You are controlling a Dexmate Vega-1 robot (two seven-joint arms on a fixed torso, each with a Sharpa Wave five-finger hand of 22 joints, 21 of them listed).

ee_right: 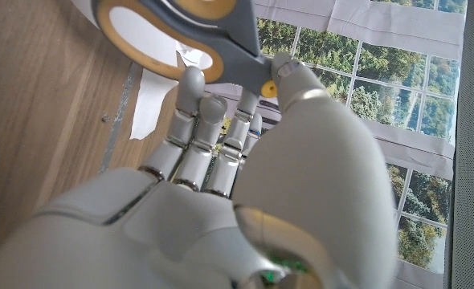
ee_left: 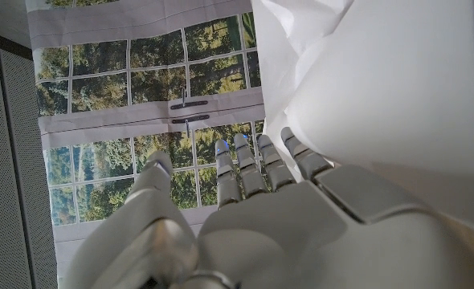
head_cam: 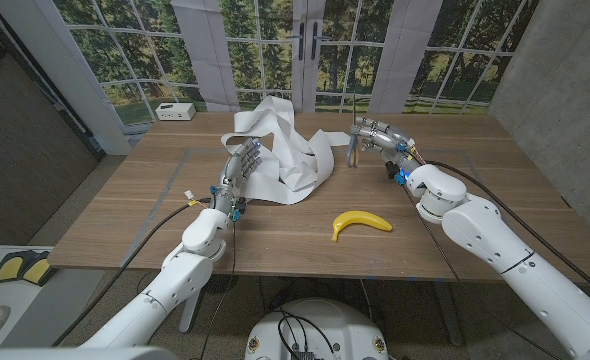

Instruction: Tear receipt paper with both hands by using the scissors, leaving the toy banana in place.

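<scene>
The wooden table (head_cam: 125,215) carries a crumpled receipt paper (head_cam: 290,155) heap at twelve o'clock. The left hand (head_cam: 243,168), fingers spread, touches its nine o'clock edge. The right hand (head_cam: 375,135) at two o'clock pinches the scissors (ee_right: 181,36) upright. The toy banana (head_cam: 361,222) lies at five o'clock.

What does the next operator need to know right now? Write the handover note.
Left hand: fingers spread and raised against the near left edge of the receipt paper; a firm grip cannot be confirmed.
Right hand: holds the scissors at the pivot, grey and orange handles down, standing about upright at the table's far right, apart from the paper.
The paper lies crumpled in a heap at the table's far middle. Toy banana lies nearer, on the bare wooden table, touched by neither hand.
Done: scissors picked up.
Left: secure the paper, bring the blades to it, cut, leave the banana alone.
</scene>
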